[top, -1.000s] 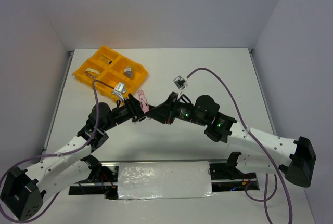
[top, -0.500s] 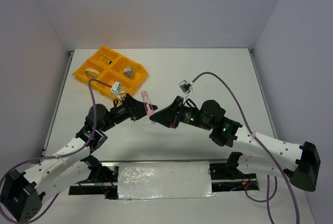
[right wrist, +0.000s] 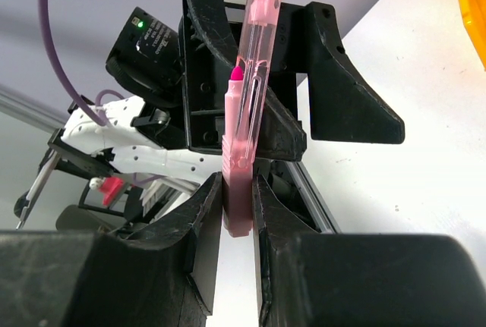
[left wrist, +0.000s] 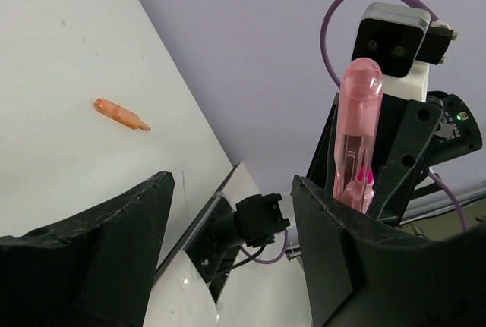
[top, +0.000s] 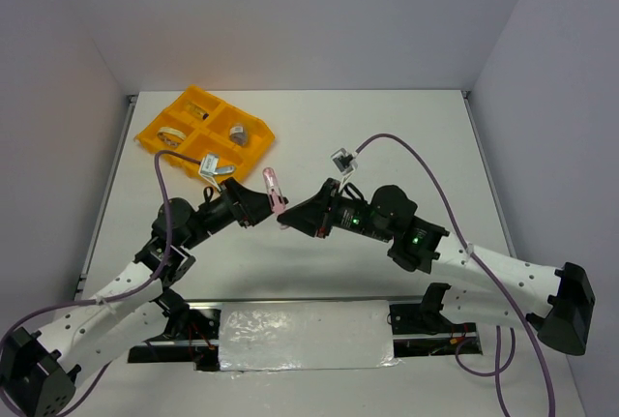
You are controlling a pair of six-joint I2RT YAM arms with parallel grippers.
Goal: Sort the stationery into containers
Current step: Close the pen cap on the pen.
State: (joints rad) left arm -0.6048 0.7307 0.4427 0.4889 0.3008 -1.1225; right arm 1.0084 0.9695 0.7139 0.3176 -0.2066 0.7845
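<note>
Robot lab test cell, not a home or shop. A bare white table (top: 406, 127) is boxed in by plain pale walls (top: 309, 20) on three sides. The left arm (top: 106, 291) and right arm (top: 503, 267) are bolted at the near edge. Purple cable (top: 387, 135) runs loose, and a small camera (top: 340, 161) sits on the wrist. One prop nearby is an orange sorting tray (top: 147, 130).

Light: bright, even, overhead
Shadows: faint on the white table (top: 387, 127)
Glare: glints on the translucent pink plastic pen (right wrist: 252, 77)
</note>
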